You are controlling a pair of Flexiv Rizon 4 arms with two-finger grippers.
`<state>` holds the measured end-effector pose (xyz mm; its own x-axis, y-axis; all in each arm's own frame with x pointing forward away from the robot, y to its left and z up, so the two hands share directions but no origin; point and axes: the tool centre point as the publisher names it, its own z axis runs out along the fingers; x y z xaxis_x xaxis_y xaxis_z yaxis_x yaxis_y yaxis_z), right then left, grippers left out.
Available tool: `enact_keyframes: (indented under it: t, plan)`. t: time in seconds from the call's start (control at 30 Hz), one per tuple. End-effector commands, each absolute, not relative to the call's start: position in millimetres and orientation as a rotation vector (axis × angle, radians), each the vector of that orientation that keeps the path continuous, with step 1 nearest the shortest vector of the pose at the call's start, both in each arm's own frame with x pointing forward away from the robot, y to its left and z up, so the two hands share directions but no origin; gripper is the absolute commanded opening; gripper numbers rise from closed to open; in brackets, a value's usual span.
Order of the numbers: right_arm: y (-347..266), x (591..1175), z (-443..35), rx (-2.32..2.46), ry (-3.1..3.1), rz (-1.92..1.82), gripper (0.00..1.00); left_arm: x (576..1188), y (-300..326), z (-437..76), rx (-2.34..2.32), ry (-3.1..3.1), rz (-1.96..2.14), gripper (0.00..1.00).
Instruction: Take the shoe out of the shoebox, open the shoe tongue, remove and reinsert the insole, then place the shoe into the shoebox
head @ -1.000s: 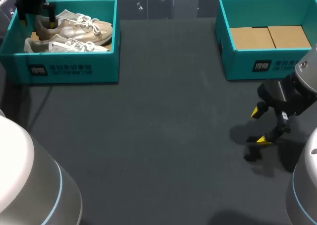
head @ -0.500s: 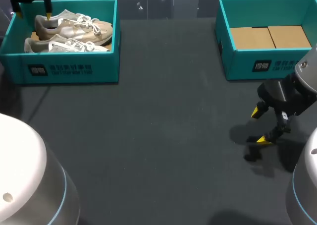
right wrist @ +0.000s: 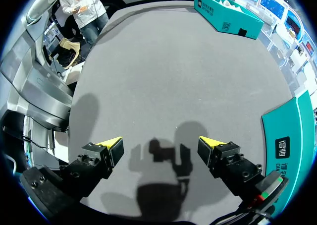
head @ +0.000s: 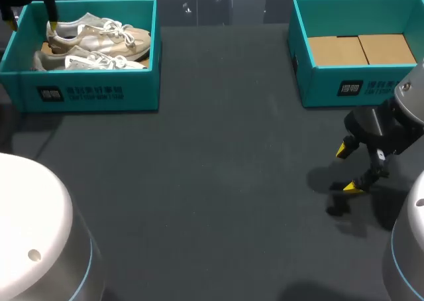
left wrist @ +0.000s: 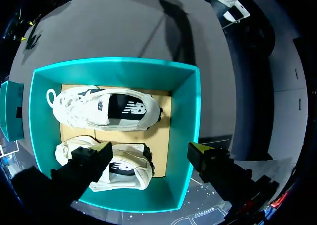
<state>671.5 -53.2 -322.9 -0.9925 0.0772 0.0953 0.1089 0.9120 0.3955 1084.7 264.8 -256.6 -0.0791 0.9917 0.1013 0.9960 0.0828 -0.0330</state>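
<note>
Where cardboard lines it, the shoebox holds shoes.

Right claw spread wide above grey table; teal shoebox far ahead.

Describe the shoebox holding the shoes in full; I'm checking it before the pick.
The shoebox is teal, lidless, cardboard-looking, with a dark label on its front wall and a tan floor. It stands at the table's far left corner. Two pale sneakers lie inside, side by side. The open left gripper hangs astride one end wall.
</note>
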Motion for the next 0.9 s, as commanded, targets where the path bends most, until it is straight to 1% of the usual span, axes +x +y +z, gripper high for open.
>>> enact_keyframes:
  t: [0.03, 0.2, 0.7, 0.77, 0.8, 0.9]
  plan:
    - [-53.5, 670.3, -323.2, -0.146, -2.998, -0.626, 1.0, 1071.2, 263.9, -255.7, -2.092, -2.262, -0.138, 1.0]
    - [-53.5, 670.3, -323.2, -0.146, -2.998, -0.626, 1.0, 1062.5, 265.3, -256.0, -2.101, -2.24, -0.132, 1.0]
    - [-53.5, 670.3, -323.2, -0.146, -2.998, -0.626, 1.0, 1038.6, 266.6, -289.5, -2.116, -2.226, -0.14, 1.0]
    - [-53.5, 670.3, -323.2, -0.146, -2.998, -0.626, 1.0, 1037.6, 266.3, -294.1, -2.112, -2.23, -0.152, 0.98]
    - [-53.5, 670.3, -323.2, -0.146, -2.998, -0.626, 1.0, 1037.7, 266.2, -296.4, -2.111, -2.23, -0.154, 0.99]
    - [-53.5, 670.3, -323.2, -0.146, -2.998, -0.626, 1.0, 1039.6, 266.6, -304.1, -2.092, -2.247, -0.16, 0.98]
